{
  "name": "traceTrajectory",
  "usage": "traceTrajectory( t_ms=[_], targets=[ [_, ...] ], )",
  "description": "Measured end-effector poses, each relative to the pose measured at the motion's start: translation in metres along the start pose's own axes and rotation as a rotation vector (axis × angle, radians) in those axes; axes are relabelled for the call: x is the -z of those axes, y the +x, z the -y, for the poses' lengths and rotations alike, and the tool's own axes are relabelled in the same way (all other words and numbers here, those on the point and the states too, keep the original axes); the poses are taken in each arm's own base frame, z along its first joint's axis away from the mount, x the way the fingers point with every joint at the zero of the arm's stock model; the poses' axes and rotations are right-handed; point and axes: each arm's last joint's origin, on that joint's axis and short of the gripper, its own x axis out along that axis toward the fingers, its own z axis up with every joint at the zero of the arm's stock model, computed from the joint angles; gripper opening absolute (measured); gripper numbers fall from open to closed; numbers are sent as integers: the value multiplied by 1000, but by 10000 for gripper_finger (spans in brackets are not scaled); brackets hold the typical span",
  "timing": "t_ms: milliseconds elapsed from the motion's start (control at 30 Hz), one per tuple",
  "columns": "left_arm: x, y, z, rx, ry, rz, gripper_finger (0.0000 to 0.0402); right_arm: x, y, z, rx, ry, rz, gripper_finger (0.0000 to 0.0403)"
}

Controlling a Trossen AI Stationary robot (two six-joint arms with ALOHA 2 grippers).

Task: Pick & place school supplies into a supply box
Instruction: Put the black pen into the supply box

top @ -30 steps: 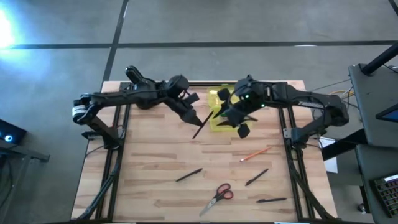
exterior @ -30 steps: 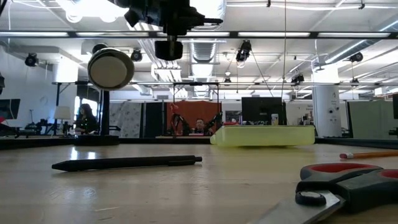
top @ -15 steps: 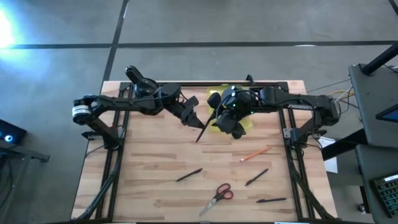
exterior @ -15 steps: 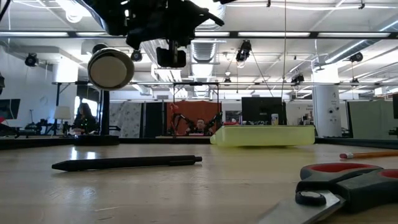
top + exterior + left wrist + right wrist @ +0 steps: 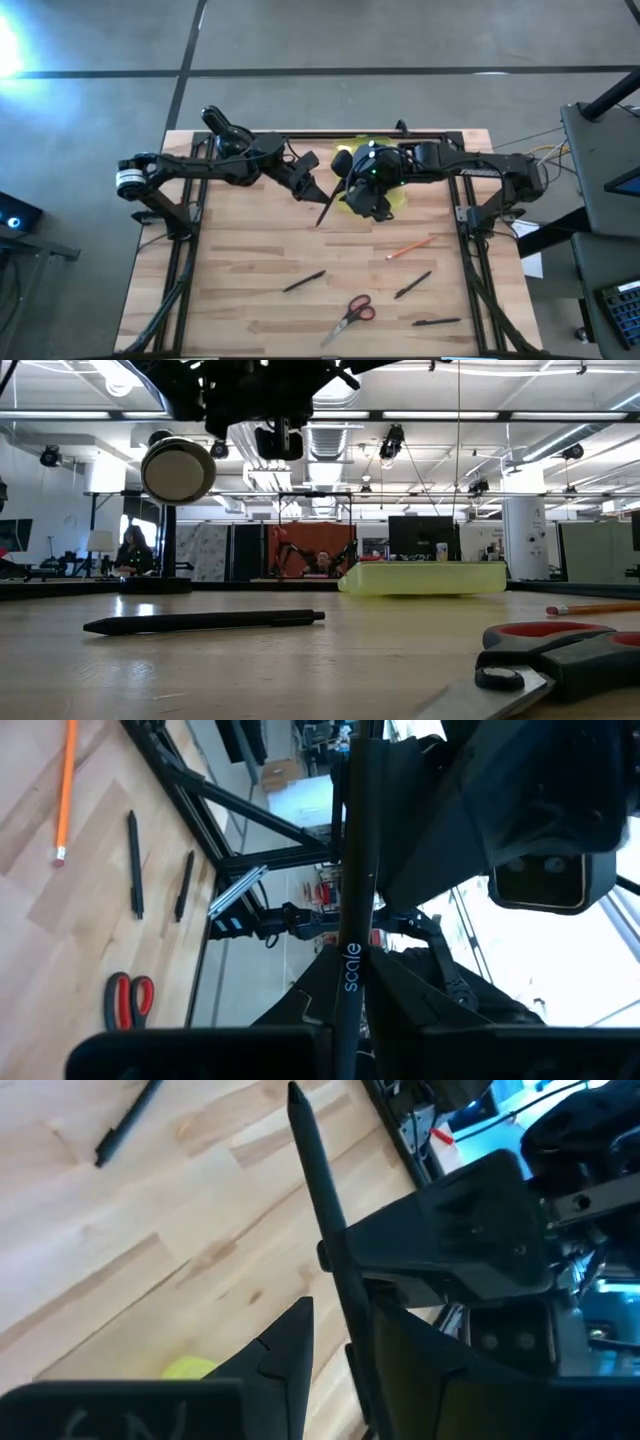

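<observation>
- The left gripper (image 5: 312,190) was raised above the far middle of the table (image 5: 240,250), its fingers clamped on a black pen (image 5: 328,205) that slanted down toward the near side.
- In the left wrist view the same pen (image 5: 352,920) ran straight out between that arm's two dark fingers (image 5: 300,1010), with pale lettering on its barrel.
- The right gripper (image 5: 350,192) sat just right of the left one, at the pen's upper part, over the yellow-green supply box (image 5: 395,203).
- In the right wrist view the pen (image 5: 320,1190) passed between the right arm's fingers (image 5: 285,1345); whether they had it pinched or only stood around it I cannot tell.
- The box lay at the far middle of the table, mostly hidden under the right arm in the high view; from the low view it showed as a flat yellow-green slab (image 5: 420,577).
- An orange pencil (image 5: 411,246) lay right of centre.
- Three more black pens lay on the near half: one left of centre (image 5: 303,282), one right of centre (image 5: 413,285), one near the right front edge (image 5: 437,322).
- Red-handled scissors (image 5: 350,316) lay near the front edge, between the pens.
- People (image 5: 135,550) sat in the room behind the table.
</observation>
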Motion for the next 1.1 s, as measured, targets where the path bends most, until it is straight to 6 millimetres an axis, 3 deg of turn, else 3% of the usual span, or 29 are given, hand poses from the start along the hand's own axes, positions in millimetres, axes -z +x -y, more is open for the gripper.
traceTrajectory(
  t_ms=[300, 633, 1100],
  targets=[
    [-1, 0, 2, 5, 4, 1, 12, -3, 12, 2, 44, -34, -49, 84],
    [-1, 0, 2, 4, 25, 5, 14, -3, 14, 0, 47, -42, -93, 25],
    [-4, 0, 2, -18, 142, 96, 86, -1, 13, -1, 39, 51, -109, 25]
  ],
)
